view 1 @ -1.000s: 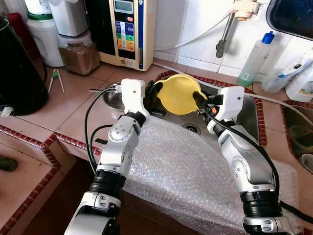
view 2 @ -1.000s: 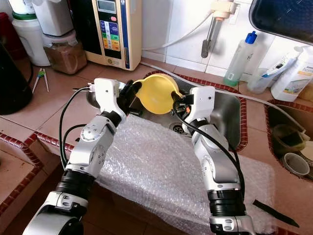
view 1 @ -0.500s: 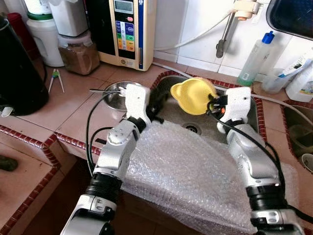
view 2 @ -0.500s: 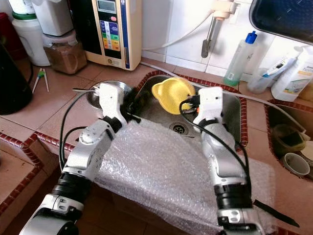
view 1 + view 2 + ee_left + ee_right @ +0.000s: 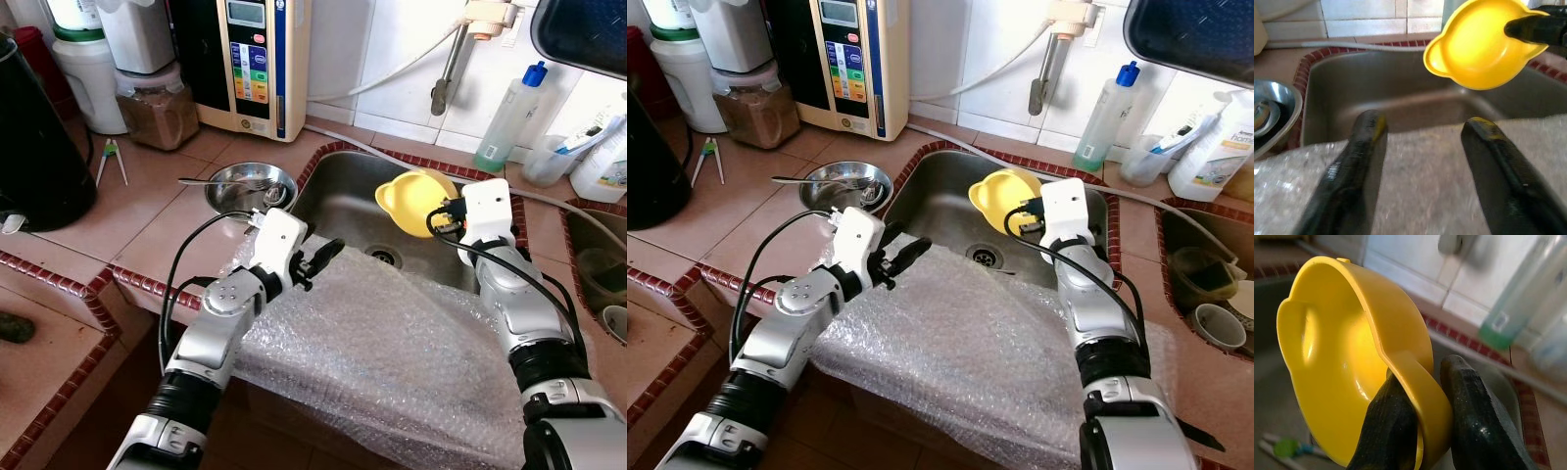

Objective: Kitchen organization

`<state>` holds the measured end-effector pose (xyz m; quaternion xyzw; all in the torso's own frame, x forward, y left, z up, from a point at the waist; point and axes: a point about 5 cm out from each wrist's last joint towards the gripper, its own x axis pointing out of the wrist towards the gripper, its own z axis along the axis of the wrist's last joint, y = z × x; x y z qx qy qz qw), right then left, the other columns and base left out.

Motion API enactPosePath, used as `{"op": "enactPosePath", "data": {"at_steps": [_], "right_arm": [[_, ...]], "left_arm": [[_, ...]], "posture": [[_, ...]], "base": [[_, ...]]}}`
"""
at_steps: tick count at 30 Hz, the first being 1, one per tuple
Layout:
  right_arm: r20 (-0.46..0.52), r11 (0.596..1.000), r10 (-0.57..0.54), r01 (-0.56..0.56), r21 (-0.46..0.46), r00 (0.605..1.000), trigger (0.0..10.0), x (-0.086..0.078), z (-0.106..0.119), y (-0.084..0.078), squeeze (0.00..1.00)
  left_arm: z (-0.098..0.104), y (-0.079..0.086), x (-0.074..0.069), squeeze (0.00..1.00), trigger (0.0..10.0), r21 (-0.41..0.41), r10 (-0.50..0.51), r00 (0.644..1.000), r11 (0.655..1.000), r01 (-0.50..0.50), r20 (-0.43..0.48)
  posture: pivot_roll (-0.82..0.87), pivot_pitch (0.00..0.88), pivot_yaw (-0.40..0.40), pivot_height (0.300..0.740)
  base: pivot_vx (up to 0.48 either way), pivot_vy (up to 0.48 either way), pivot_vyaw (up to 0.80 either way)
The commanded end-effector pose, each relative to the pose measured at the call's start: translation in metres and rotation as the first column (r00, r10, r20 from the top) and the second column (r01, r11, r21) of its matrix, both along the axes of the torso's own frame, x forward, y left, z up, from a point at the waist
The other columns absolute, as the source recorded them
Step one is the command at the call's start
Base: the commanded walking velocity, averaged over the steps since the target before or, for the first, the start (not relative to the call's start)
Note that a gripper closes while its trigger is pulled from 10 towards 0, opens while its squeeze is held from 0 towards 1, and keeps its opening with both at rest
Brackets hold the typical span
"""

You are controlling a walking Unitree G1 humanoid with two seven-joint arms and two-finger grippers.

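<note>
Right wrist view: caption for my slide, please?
Right gripper pinches the yellow bowl by its rim above the sink.

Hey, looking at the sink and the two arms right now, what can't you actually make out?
- Sink front floor: hidden by bubble wrap, eye views.
- Steel bowl: cut off by the left wrist view's edge.
- Utensils under the yellow bowl: blurred, right wrist view.
- Right gripper fingertips: hidden by the bowl's rim.
</note>
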<state>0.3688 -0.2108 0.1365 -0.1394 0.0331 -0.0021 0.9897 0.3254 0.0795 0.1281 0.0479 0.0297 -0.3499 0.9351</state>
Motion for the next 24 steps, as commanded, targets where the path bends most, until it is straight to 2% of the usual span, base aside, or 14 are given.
{"op": "enactPosePath", "data": {"at_steps": [1, 6, 7, 8, 13, 19, 24], "right_arm": [[0.000, 0.999, -0.035, 0.035, -0.008, 0.999, 0.0, 0.003, 0.001, -0.007, 0.00], [-0.028, 0.999, -0.051, 0.052, 0.008, 0.998, 0.0, 0.004, -0.007, -0.007, 0.00], [-0.030, 0.998, -0.054, 0.054, 0.014, 0.998, 1.4, 0.004, -0.007, -0.007, 0.75], [-0.046, 0.997, -0.063, 0.064, 0.034, 0.997, 10.0, 0.005, -0.011, -0.005, 1.00], [-0.045, 0.997, -0.045, 0.048, 0.055, 0.998, 10.0, 0.007, -0.013, 0.003, 1.00], [-0.049, 0.994, -0.049, 0.054, 0.091, 0.998, 10.0, 0.007, -0.015, 0.004, 1.00], [-0.038, 0.993, -0.036, 0.040, 0.112, 0.999, 10.0, 0.006, -0.016, 0.006, 1.00]], "left_arm": [[0.001, -0.004, -0.003, 1.00, 10.0, 0.025, -0.028, 0.999, 0.999, 0.028, 0.017], [0.001, -0.005, -0.004, 1.00, 10.0, 0.037, -0.027, 0.999, 0.999, 0.027, 0.024], [0.001, -0.006, -0.004, 1.00, 10.0, 0.038, -0.028, 0.999, 0.999, 0.027, 0.026], [0.003, -0.008, -0.004, 1.00, 10.0, 0.038, -0.032, 0.999, 0.999, 0.031, 0.030], [0.004, -0.009, -0.004, 1.00, 10.0, 0.037, -0.036, 0.999, 0.999, 0.035, 0.035], [0.005, -0.009, -0.002, 1.00, 10.0, 0.042, -0.033, 0.999, 0.999, 0.032, 0.038], [0.011, -0.009, 0.003, 1.00, 10.0, 0.027, 0.015, 0.997, 0.999, -0.017, 0.078]], "posture": [[-0.06, 0.000, -0.021, 0.740], [-0.05, 0.000, -0.025, 0.740], [-0.05, 0.000, -0.025, 0.740], [-0.05, 0.000, -0.027, 0.740], [-0.05, 0.000, -0.023, 0.740], [-0.06, 0.000, -0.023, 0.740], [-0.06, 0.000, -0.023, 0.740]], "base": [[0.000, 0.000, 0.00], [0.000, 0.000, 0.00], [0.000, 0.000, 0.00], [0.000, 0.000, 0.00], [0.000, 0.000, 0.00], [0.000, 0.000, 0.00], [0.000, 0.000, 0.00]]}}
